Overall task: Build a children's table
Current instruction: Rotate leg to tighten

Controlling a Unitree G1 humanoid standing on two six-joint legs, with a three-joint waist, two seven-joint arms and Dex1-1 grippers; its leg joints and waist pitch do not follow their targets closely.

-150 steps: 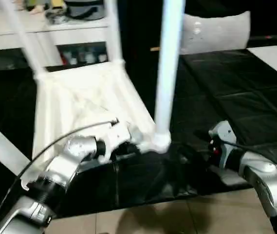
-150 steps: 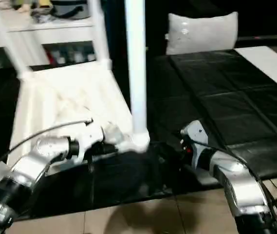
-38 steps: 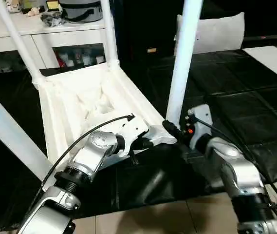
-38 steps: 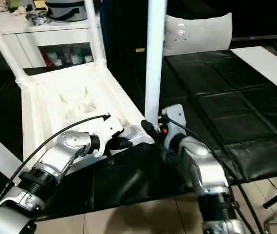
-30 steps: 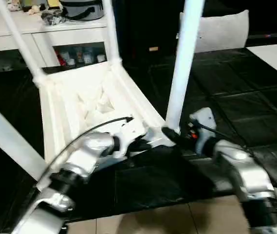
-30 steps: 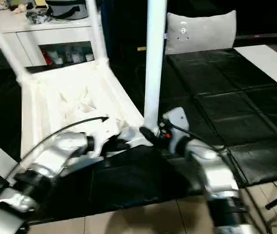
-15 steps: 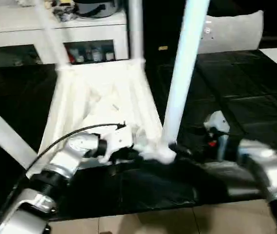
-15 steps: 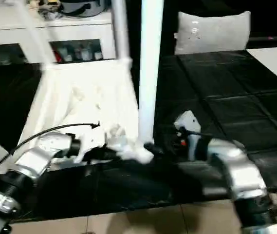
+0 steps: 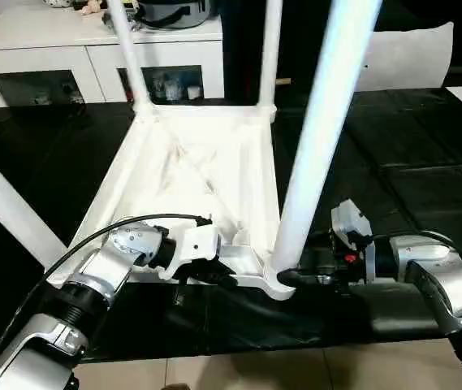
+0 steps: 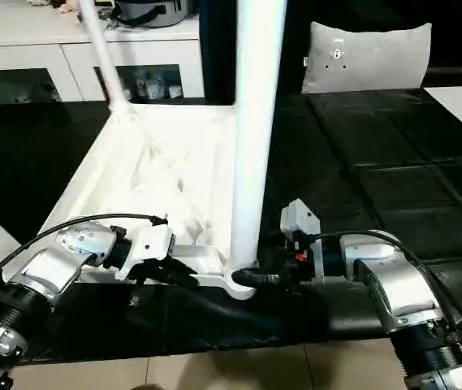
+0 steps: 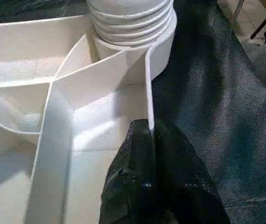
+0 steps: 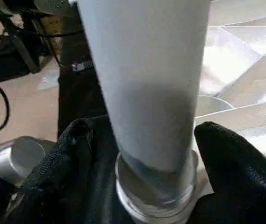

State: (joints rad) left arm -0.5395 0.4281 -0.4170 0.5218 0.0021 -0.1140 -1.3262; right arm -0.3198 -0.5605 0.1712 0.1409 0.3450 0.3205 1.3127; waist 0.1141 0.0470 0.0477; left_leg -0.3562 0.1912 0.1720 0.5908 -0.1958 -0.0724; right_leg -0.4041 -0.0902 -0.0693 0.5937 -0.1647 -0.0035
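Backing the scene are a white cabinet and grey cushion; the upturned table top lies on black mats. Left gripper pinches its near rim closed; right gripper stands open astride the near leg, previously clear of it

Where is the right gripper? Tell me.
In the left eye view the right gripper sits low right of centre, fingers either side of the nearest leg.
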